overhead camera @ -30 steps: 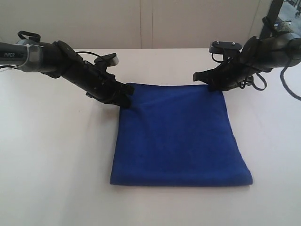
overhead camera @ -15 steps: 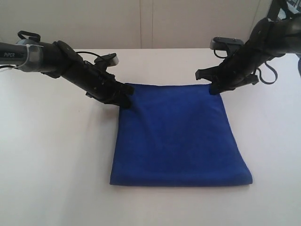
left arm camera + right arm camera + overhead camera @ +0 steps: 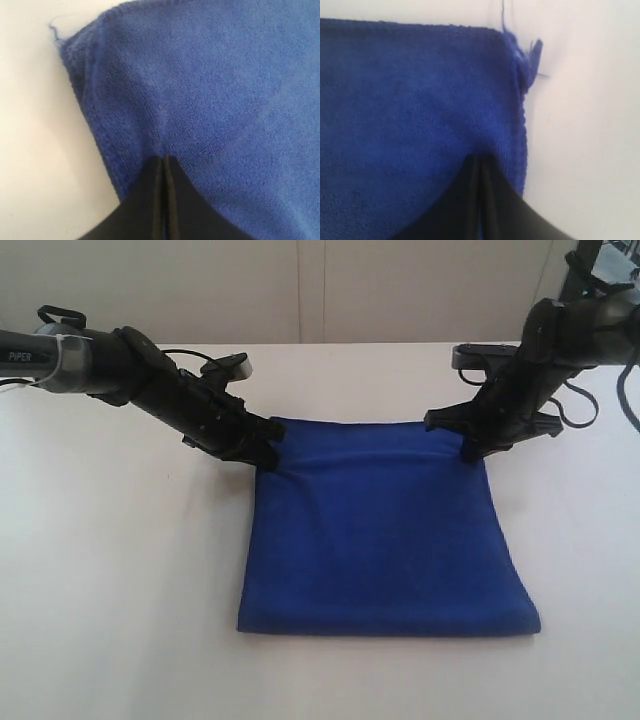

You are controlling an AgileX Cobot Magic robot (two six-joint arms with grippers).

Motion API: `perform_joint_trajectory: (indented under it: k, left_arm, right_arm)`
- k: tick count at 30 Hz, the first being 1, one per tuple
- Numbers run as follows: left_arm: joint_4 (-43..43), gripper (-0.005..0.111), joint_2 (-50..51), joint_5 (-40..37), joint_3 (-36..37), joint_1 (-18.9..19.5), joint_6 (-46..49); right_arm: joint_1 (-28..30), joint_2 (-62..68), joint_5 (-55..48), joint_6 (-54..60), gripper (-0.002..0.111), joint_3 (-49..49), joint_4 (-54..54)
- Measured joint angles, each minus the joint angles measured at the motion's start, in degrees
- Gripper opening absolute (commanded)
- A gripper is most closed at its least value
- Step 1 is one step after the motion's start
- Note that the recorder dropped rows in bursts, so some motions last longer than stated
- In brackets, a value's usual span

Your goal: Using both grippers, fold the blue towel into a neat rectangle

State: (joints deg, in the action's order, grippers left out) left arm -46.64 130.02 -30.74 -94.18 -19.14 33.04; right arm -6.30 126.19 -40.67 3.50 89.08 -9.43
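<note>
The soft royal-blue microfibre towel (image 3: 385, 540) lies flat on the white table (image 3: 120, 590), stretched between the grippers and apparently already doubled once. The left black tapering gripper (image 3: 262, 448) and the right gripper (image 3: 468, 445) each pinch a corner at their closed fingertips. A further fold seems left.

The left arm (image 3: 110, 362) is stretched in from the upper left of the frame and slopes down to the left gripper (image 3: 262, 448). The right arm (image 3: 560, 340) is bent steeply down from the upper right to the right gripper (image 3: 470, 447). Both pairs of fingers (image 3: 147, 200) are pressed together, each pinched on an upper corner of the blue towel (image 3: 385, 540).
</note>
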Motion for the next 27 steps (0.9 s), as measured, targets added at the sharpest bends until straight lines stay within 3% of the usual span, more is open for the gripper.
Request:
perform_joint_trajectory:
  k: [14, 27]
  left_arm:
    - [0.26, 0.0, -0.11, 0.01, 0.0, 0.0, 0.0]
    - [1.66, 0.0, -0.19, -1.36, 0.0, 2.93, -0.08]
  right_arm:
    - [0.0, -1.85, 1.3, -0.57, 0.0, -0.36, -1.09]
    - [0.0, -9.78, 1.94, -0.57, 0.0, -0.36, -1.09]
